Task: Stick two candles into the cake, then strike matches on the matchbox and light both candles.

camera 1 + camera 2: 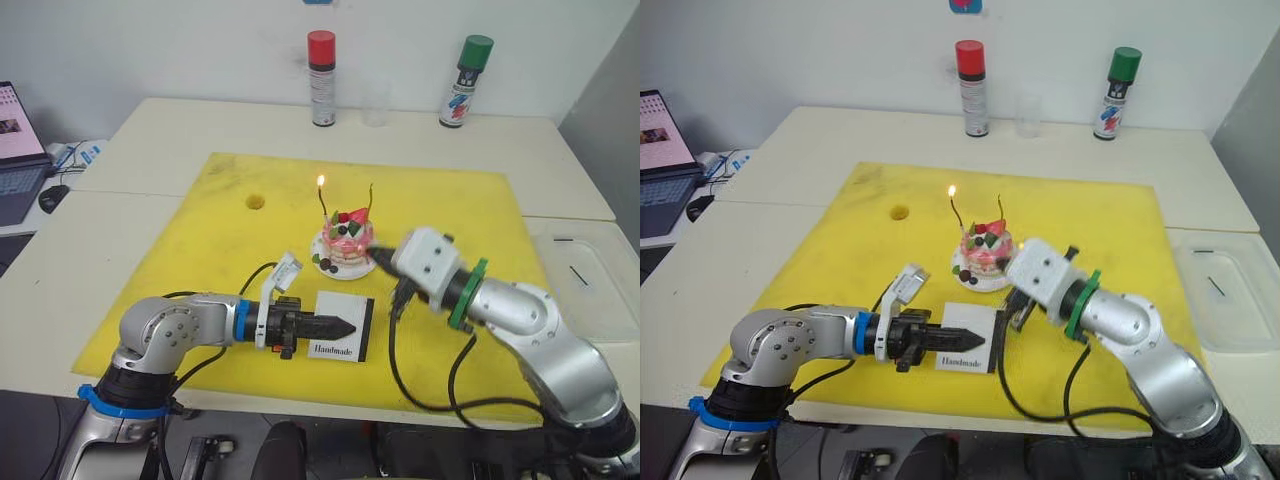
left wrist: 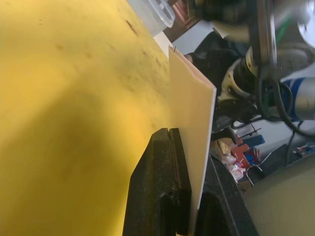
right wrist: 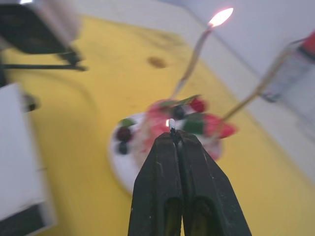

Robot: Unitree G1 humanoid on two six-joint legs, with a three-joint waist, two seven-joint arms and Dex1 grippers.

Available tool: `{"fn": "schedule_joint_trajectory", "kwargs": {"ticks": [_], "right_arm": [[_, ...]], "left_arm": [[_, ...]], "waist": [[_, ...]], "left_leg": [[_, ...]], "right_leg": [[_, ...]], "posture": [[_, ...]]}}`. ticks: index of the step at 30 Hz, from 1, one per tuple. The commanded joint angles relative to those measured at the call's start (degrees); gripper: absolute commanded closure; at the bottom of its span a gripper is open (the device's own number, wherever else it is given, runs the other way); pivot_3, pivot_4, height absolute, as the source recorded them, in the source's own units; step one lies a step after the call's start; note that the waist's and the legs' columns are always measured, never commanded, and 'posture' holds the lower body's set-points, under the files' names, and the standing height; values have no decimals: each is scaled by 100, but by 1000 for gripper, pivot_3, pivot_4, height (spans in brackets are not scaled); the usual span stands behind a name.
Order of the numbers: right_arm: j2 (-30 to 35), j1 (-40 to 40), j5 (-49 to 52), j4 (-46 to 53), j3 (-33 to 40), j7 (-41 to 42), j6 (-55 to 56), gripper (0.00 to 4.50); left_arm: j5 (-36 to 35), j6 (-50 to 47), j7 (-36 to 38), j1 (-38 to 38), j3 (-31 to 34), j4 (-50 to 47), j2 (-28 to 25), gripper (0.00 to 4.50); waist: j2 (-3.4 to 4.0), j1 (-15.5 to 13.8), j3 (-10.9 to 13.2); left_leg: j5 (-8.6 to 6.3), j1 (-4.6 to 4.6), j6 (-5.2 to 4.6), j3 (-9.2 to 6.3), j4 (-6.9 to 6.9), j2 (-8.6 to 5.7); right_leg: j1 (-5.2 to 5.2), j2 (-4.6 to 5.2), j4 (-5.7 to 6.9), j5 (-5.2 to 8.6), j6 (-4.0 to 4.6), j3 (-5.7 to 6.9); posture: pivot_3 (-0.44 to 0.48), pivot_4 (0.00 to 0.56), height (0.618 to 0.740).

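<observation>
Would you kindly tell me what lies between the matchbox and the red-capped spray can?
In the left eye view, the cake with its two candles stands between the matchbox and the red-capped spray can.

A pale cream table [image 1: 150,140] carries a yellow mat [image 1: 440,210] across its middle. On the mat, the cake [image 1: 344,245] on its small white plate sits near centre, with the matchbox [image 1: 340,325] at 6 o'clock from it. Beyond the mat, at 12 o'clock, stand a red-capped spray can [image 1: 321,78], a clear cup [image 1: 376,102] and a green-capped spray can [image 1: 466,80]; a clear tray [image 1: 590,285] lies at 3 o'clock.
</observation>
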State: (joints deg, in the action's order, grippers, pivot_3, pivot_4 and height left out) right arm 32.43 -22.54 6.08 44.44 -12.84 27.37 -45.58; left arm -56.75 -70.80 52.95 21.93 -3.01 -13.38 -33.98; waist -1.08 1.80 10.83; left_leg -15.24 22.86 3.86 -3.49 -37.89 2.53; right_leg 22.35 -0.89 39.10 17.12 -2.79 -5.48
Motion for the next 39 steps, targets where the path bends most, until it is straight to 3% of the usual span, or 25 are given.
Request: {"fn": "schedule_joint_trajectory", "kwargs": {"ticks": [1,16,39], "right_arm": [[14,-45,41,227,232,-1,-11,4485],[-322,-765,-492,-352,120,-249,890,4485],[-400,-648,-747,-457,162,-253,817,4485]], "left_arm": [[-112,9,64,-52,138,-110,-91,4500],[-115,4,-7,-55,226,-86,-64,4500],[-186,7,-100,-85,232,-128,-30,4500]], "waist": [[0,4,0],[0,9,0],[0,9,0]], "left_leg": [[0,0,0,0,3,0],[0,2,0,3,3,1],[0,2,0,3,3,1]], "right_leg": [[1,0,-1,1,3,0],[3,0,-1,-11,25,-2],[4,0,0,-11,26,-1]], "posture": [[0,150,724],[0,150,724],[0,150,724]]}}
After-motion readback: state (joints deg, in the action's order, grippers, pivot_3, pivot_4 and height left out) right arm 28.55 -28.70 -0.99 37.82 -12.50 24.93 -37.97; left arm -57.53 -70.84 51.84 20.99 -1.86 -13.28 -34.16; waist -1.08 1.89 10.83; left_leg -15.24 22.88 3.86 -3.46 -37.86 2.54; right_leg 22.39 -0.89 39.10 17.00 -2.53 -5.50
